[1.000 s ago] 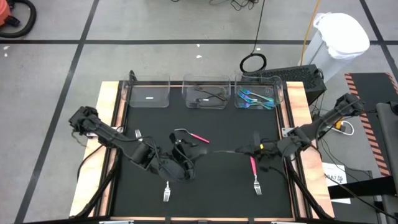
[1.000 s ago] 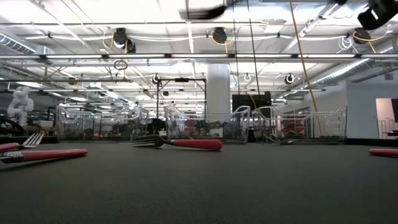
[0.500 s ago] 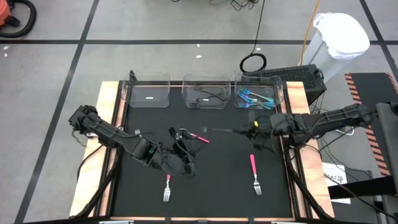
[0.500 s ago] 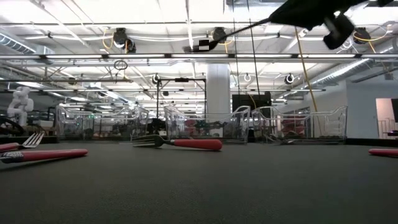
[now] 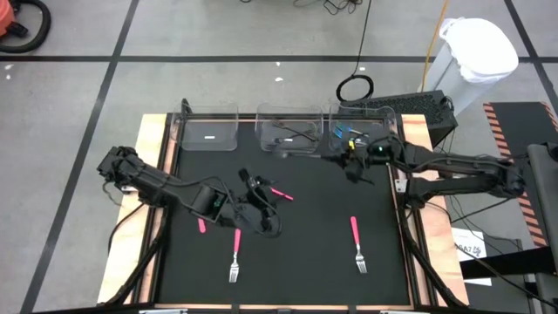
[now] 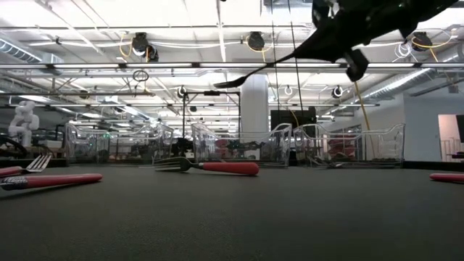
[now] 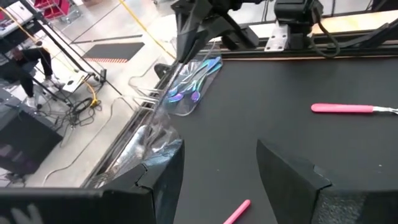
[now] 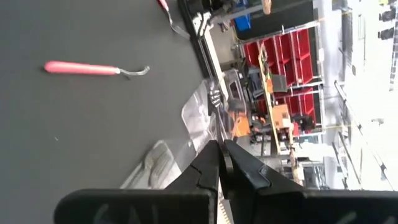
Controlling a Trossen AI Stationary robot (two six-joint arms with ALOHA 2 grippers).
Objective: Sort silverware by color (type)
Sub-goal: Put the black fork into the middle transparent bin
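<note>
The right tool [image 5: 342, 156] is squeezed tight on a black piece of silverware [image 5: 305, 150] and holds it up at the front of the right bin. The left tool [image 5: 253, 209] is spread apart and holds nothing. It waits high above the tabletop [image 5: 305, 253].

Left claw [image 7: 221, 186] sits with its fingers spread over the black counter [image 7: 298, 81]. Ahead, a pink-handled utensil [image 7: 348, 109] lies flat, another pink handle [image 7: 236, 211] pokes in below, and teal pieces [image 7: 193, 81] sit in what looks like a clear bin [image 7: 158, 134].
</note>
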